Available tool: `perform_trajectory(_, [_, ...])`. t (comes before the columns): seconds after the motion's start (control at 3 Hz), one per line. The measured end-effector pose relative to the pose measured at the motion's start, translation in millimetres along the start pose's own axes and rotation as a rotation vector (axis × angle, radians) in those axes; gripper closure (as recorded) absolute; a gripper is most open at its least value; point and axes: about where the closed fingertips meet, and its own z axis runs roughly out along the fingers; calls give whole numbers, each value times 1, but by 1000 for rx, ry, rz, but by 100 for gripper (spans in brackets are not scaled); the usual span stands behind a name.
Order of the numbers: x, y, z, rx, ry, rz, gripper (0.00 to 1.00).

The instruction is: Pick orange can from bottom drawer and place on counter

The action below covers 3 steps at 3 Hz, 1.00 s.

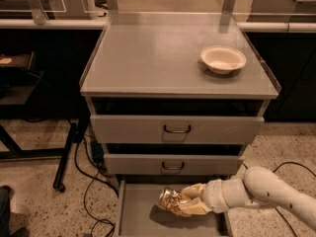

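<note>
Shows gripper (181,202) over open bottom drawer (140,220), fingers (191,189) clamped around orange can (170,199); white bowl (223,59) on surface (158,53) well above fingers.

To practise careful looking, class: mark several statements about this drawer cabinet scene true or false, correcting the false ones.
The round white bowl sits on the flat grey metal counter. True.
The pincer hovers above the counter. False: it is low over the shallow grey bottom drawer, closed on the small shiny golden-orange metal can.
The bottom drawer is pushed shut. False: it is pulled out.
The can is outside the bowl. True.
</note>
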Motion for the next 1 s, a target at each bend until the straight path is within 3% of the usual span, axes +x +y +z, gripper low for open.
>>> perform_trajectory(0.33, [-40,-18,-24,70,-59,3,100])
perform_trajectory(0.67, [-107,-46,-77,176,-93,-67,100])
perform_trajectory(1.0, [-108,-46,-77,176,-94,-67,100])
